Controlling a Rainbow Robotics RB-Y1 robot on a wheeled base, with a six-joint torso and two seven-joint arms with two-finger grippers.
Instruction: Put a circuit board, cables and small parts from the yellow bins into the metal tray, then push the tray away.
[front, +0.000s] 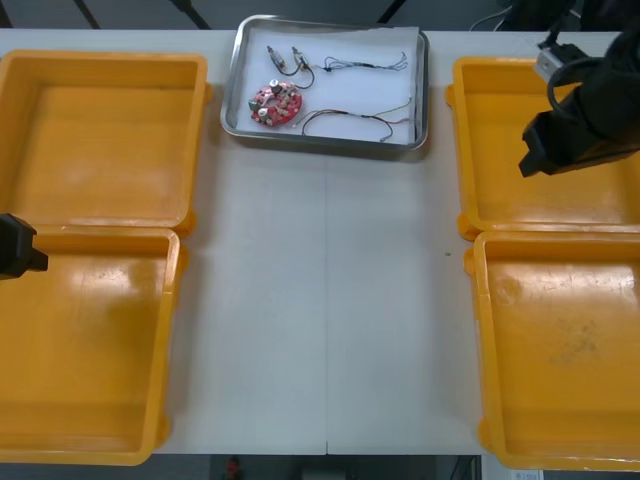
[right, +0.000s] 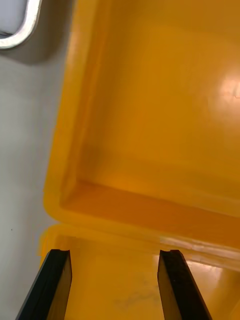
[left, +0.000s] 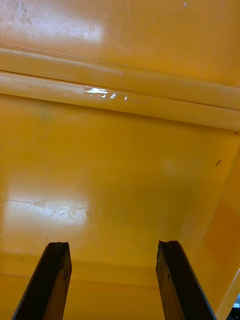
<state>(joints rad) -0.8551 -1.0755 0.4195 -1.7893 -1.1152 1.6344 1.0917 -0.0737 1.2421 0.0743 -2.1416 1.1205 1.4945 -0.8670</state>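
Note:
The metal tray (front: 320, 141), white inside, stands at the table's far middle. In it lie a round red circuit board (front: 276, 104), two small metal parts (front: 285, 60) and thin cables (front: 365, 66), with another cable (front: 355, 121) nearer the front rim. My right gripper (front: 541, 156) hovers over the far right yellow bin (front: 500, 130); its fingers (right: 56, 285) stand open with nothing between them, above the rims where the two right bins meet. The tray's corner (right: 22, 27) shows beyond. My left gripper (left: 112, 250) is open over the near left bin (left: 120, 190).
All the yellow bins look bare inside: far left (front: 100, 135), near left (front: 85, 350), near right (front: 560, 350). The left arm (front: 18, 248) shows at the table's left edge. Bare table (front: 320, 300) runs between the bin pairs, in front of the tray.

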